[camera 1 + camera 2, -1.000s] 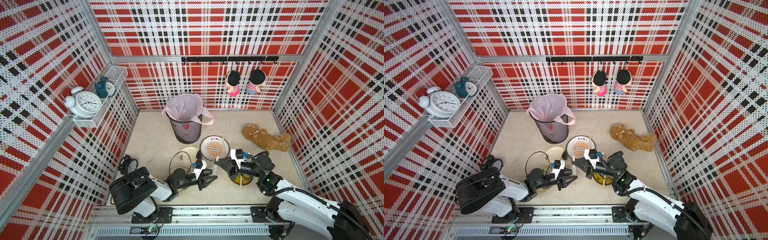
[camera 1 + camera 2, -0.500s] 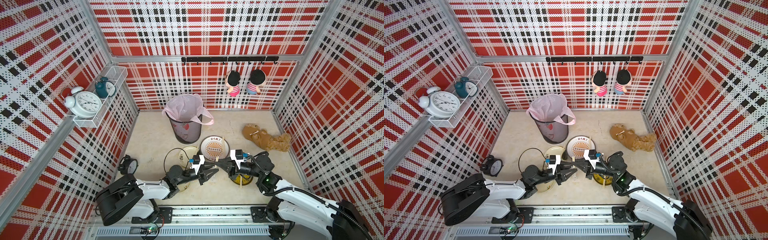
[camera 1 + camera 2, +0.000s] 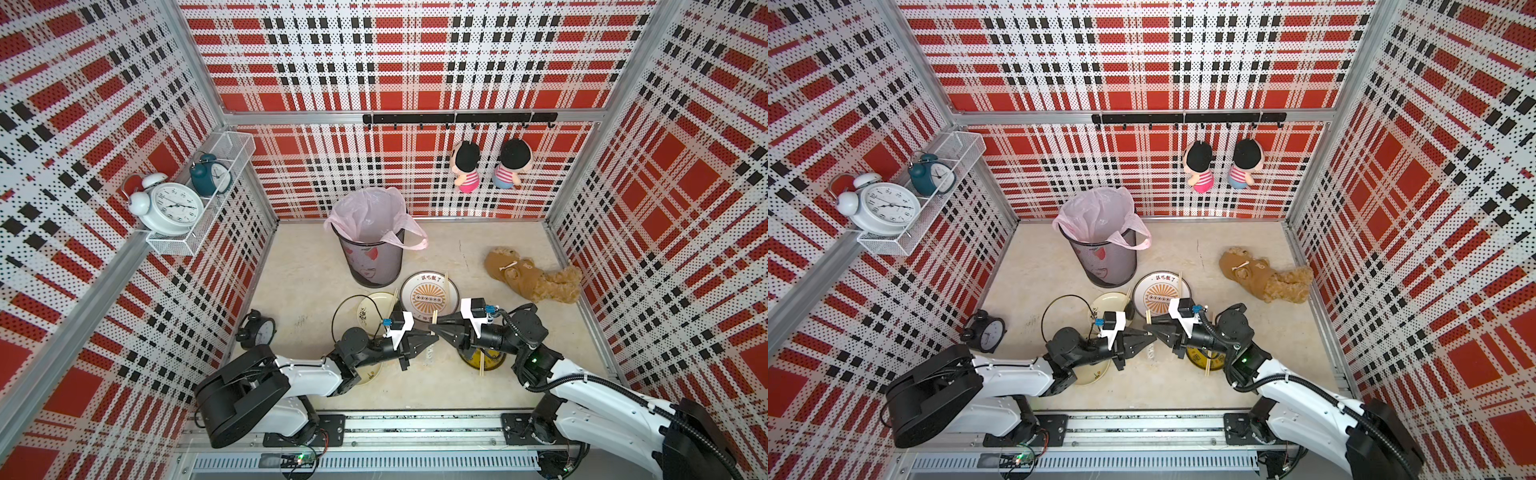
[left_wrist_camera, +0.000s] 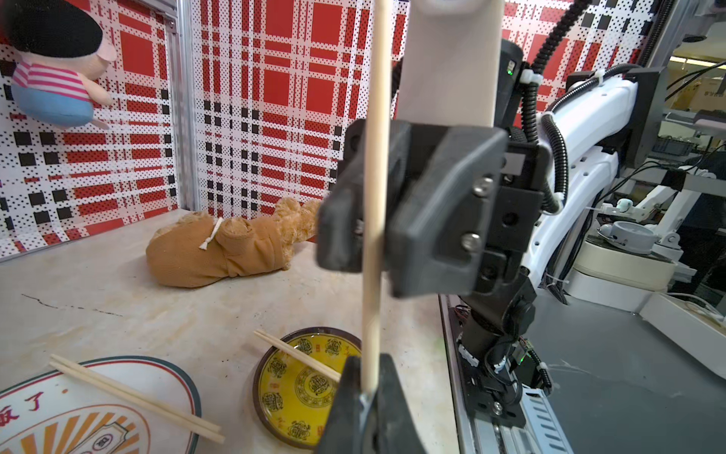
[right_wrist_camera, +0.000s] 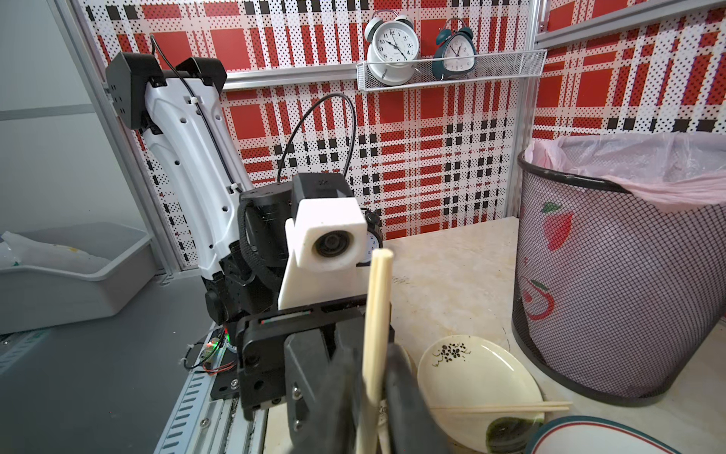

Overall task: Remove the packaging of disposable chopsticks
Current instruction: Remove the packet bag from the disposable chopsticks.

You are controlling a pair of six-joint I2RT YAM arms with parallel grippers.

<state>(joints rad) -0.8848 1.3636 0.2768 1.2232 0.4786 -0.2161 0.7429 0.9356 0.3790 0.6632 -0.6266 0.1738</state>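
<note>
A pair of chopsticks [image 4: 375,177] stands upright between the two sets of jaws above the worktop [image 3: 307,291]. Just behind them lies a plate [image 3: 411,286], the bin [image 3: 374,262] farther back. A dish [image 3: 494,360] sits below the right jaws, a clock [image 3: 259,332] well left of both.

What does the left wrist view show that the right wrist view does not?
Only the left wrist view shows the brown plush toy, the hanging doll and the yellow dish. Only the right wrist view shows the white alarm clock, the mesh bin and the cream plate. Both show the held chopsticks and the teal-rimmed plate.
</note>
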